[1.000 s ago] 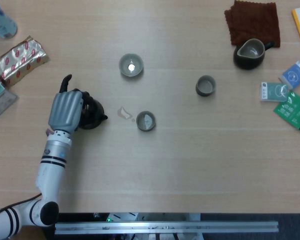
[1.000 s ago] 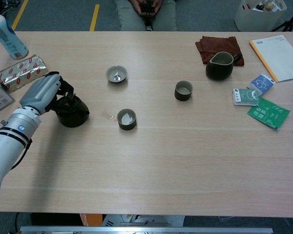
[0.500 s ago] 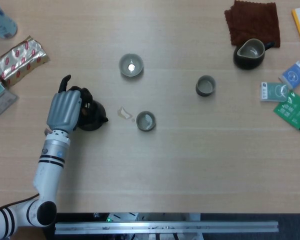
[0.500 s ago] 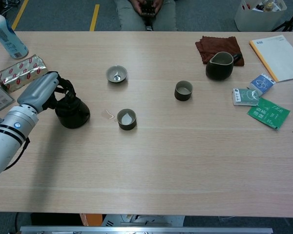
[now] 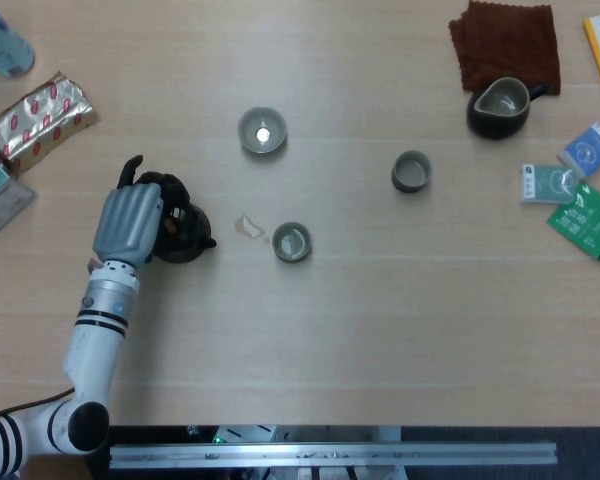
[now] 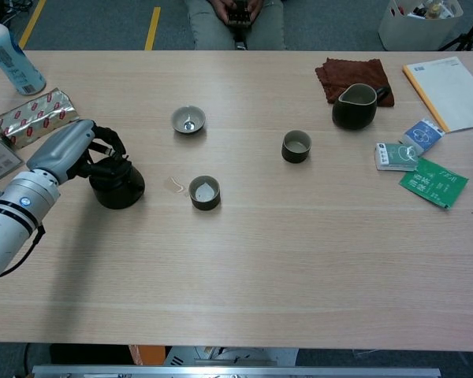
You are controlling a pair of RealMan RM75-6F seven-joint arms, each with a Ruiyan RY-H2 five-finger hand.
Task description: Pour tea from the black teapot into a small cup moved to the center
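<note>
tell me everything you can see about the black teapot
The black teapot is a small, round, dark pot with a slightly glossy surface that looks ceramic or cast. It stands upright on the wooden table, left of the center cup and apart from it. A short spout points toward that cup in the head view. The left hand covers its top and far side, fingers curled over the handle area, so lid and handle are mostly hidden.
</note>
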